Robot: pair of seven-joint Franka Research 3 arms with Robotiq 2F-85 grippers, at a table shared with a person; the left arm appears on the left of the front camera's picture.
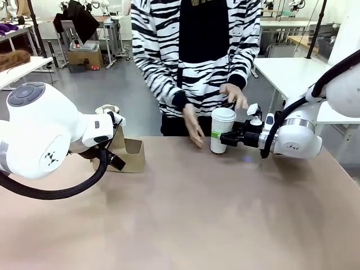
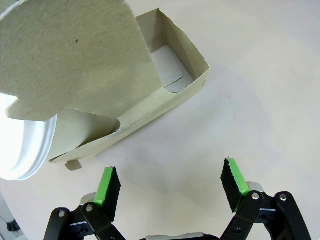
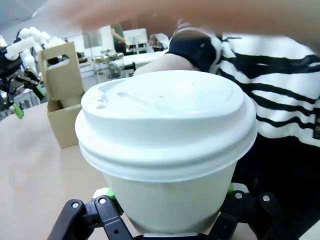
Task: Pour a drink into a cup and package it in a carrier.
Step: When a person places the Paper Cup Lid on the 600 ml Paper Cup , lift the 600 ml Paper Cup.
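Snugly gripping cup point(image 1: 223, 121) mid-wall with right gripper point(image 1: 223, 137); likely thin, crushable; left gripper point(image 2: 170, 187) gaping, empty, carrier point(image 2: 150, 107) ahead.

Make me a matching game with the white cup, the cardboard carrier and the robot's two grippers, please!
Things:
1. cup
2. carrier
3. left gripper
4. right gripper

What fits:
a. brown cardboard with an upright handle panel
b. shut around the cup's side
c. white, with its lid on
d. open, nothing between its green pads, close to the carrier

Right pairs: 1-c, 2-a, 3-d, 4-b.
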